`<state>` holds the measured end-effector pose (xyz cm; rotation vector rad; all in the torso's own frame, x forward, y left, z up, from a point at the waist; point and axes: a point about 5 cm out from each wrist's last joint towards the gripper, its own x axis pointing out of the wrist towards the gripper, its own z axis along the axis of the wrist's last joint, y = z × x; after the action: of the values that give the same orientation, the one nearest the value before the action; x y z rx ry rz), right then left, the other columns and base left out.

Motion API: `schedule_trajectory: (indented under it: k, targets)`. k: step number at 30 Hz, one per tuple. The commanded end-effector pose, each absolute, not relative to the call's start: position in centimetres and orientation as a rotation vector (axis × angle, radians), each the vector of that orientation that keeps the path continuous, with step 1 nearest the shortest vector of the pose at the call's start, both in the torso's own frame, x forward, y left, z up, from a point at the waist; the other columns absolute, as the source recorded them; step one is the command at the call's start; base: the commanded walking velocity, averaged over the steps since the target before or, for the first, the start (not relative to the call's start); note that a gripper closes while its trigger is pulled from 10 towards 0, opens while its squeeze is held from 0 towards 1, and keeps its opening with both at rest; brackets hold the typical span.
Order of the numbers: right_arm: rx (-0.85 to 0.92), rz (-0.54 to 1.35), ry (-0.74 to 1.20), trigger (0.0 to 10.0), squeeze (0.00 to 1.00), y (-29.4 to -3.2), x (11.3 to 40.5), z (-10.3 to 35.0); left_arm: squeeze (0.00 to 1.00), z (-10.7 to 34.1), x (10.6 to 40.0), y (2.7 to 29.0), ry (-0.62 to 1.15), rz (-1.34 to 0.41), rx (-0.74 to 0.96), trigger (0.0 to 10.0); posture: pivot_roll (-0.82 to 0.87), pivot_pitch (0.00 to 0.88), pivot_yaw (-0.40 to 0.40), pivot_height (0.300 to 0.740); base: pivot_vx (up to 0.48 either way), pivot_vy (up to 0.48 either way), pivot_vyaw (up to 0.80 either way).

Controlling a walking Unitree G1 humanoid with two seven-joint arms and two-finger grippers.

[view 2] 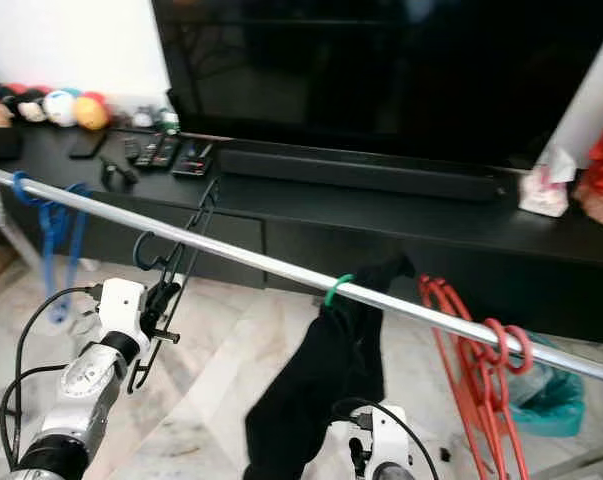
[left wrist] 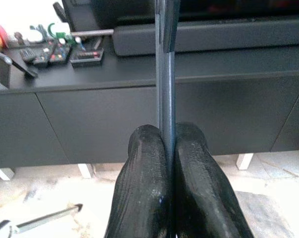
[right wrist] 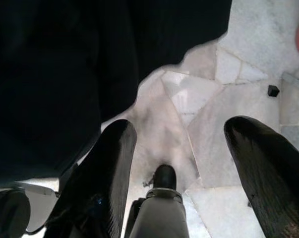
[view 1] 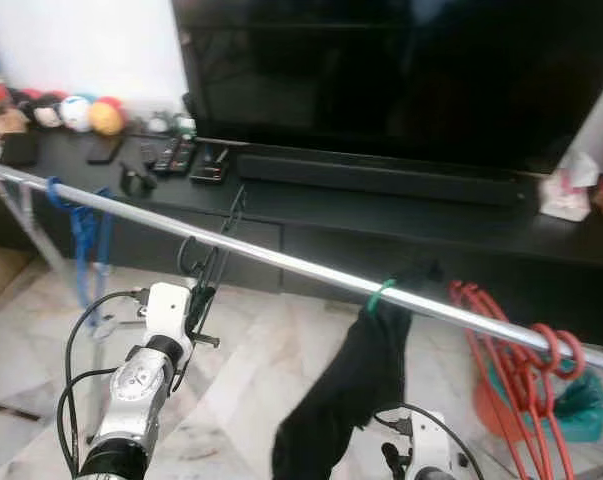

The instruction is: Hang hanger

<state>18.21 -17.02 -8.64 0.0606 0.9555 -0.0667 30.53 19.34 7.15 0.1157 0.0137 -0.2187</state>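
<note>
The left claw (left wrist: 167, 148) is pressed together on the thin black wire hanger (view 1: 213, 258). It pinches the hanger low down, and the hanger stands up from the claw toward 12 o'clock. The hanger's curved hook is at the top, right by the long shiny metal rail (view 1: 311, 268). It looks like the hook is just touching or just under the rail, but it is hard to be sure.

The rail runs across the room from 10 o'clock down to 4 o'clock. So the hook has to go up and over the rail, across its long line. The left arm is the near one for this job.

The right claw (right wrist: 184, 158) is low down near the floor, at about 5 o'clock, and it is spread wide with nothing in it. Beside it hangs a black cloth (view 1: 346, 385) on a green hanger hook (view 1: 379, 294).

Farther along the rail at 4 o'clock sit some red plastic hangers (view 1: 521, 370). At 10 o'clock there are blue plastic hangers (view 1: 81, 225). Behind it all is a long black tabletop (view 1: 401, 210) with a big dark TV (view 1: 401, 75).
</note>
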Motion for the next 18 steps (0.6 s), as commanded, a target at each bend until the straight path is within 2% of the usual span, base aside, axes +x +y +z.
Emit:
schedule_trajectory:
  k: [1, 11, 18]
  targets:
    - [0.060, -0.081, 0.973, 10.0, 0.00, -17.5, 17.7, -8.8, 0.00, 7.7, 30.5, 18.8, -0.001, -0.259, 0.112, 10.0, 0.00, 0.000, -0.011, 0.740, 0.000, 0.000, 0.00]
    - [0.061, -0.076, 0.974, 10.0, 0.00, -17.4, 17.8, -8.8, 0.00, 8.1, 31.6, 17.3, 0.056, -0.375, 0.113, 10.0, -0.01, 0.000, -0.010, 0.740, 0.000, 0.000, 0.00]
    - [0.063, -0.078, 0.976, 10.0, 0.00, -17.4, 17.8, -8.8, 0.00, 7.9, 33.1, 16.9, 0.128, -0.346, 0.165, 10.0, -0.01, 0.000, -0.010, 0.740, 0.000, 0.000, 0.00]
